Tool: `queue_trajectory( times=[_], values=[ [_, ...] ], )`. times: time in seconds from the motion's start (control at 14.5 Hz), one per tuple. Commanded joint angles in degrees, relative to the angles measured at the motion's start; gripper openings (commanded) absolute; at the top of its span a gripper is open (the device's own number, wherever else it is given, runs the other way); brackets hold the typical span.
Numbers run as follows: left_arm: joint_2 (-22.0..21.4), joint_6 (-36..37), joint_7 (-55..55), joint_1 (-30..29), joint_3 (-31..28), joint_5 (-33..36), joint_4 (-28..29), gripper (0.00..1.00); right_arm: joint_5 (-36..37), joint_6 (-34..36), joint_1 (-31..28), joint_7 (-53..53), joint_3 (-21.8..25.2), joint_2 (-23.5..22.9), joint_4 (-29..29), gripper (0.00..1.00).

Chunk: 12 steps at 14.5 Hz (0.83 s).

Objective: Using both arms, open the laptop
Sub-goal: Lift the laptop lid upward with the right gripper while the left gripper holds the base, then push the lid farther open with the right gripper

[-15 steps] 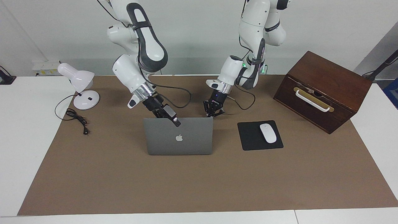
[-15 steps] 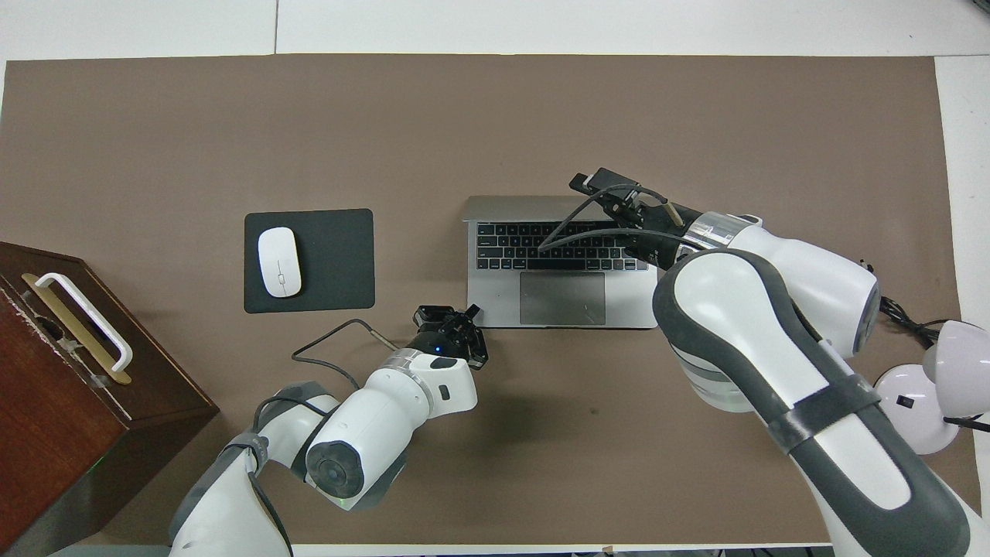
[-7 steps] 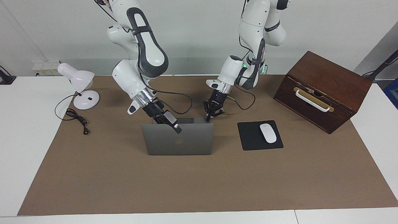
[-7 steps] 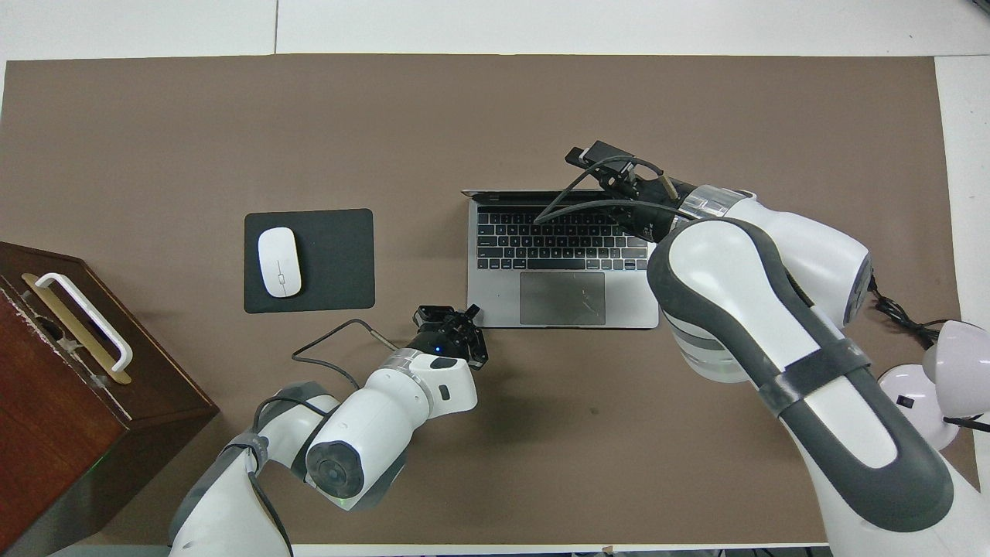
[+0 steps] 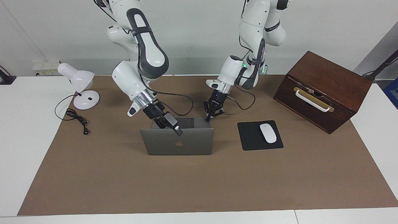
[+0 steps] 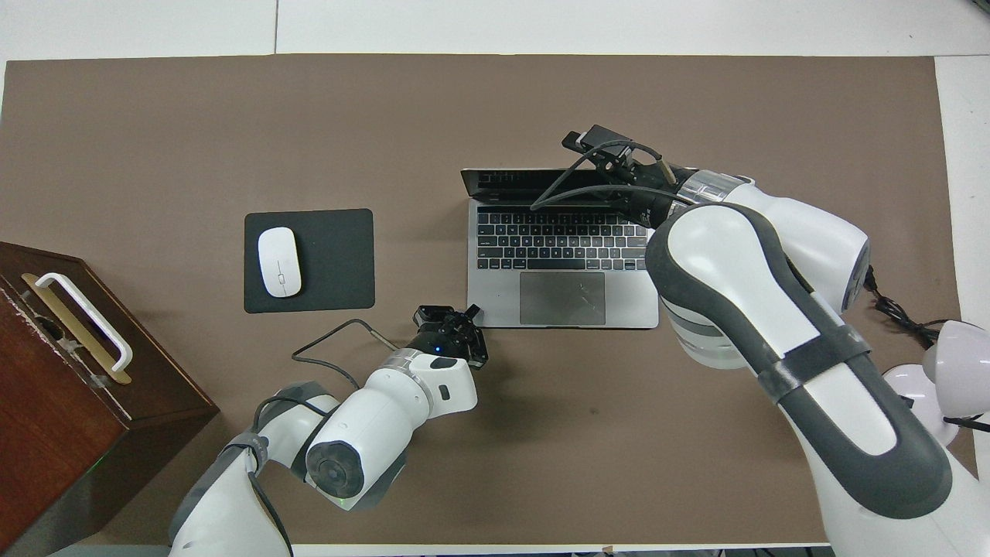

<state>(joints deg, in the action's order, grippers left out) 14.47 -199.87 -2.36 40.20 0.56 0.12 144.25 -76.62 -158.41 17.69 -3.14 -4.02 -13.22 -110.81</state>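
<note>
Pressing one open laptop (image 5: 177, 141): two grippers, left (image 5: 207, 118) clenched empty, right (image 5: 178, 130) fingers unreadable.

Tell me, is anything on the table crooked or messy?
The wooden box at the left arm's end of the table sits turned askew, and the lamp cord lies in a loose tangle. Nothing looks spilled or broken.

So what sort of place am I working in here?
Likely a lab bench staged as an office desk: an open laptop, a mouse on its mouse pad and a white desk lamp on a brown mat, plain white wall.
</note>
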Motion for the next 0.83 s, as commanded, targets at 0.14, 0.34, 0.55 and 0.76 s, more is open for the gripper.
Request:
queue_trajectory(
  times=[0.14, 0.34, 0.55, 0.76],
  values=[
    [2.23, -0.96, -0.36, 0.93, -0.82, 0.67, -0.98, 0.0, -1.07, 0.38, -0.73, -2.22, -0.47, -3.21, 8.49, 1.0],
    [2.23, -0.96, -0.36, 0.93, -0.82, 0.75, -0.98, 0.0, -0.99, 0.47, -0.73, -2.04, -0.38, -4.18, 9.47, 1.0],
    [2.23, -0.96, -0.36, 0.93, -0.82, 0.67, -0.98, 0.0, -0.81, 0.21, -0.73, -2.31, -0.38, -6.46, 10.17, 1.0],
    [2.23, -0.96, -0.63, 0.84, -0.82, 0.75, -0.98, 0.0, -0.81, 0.12, -0.55, -1.87, -0.47, -7.09, 11.84, 1.0]
  ],
)
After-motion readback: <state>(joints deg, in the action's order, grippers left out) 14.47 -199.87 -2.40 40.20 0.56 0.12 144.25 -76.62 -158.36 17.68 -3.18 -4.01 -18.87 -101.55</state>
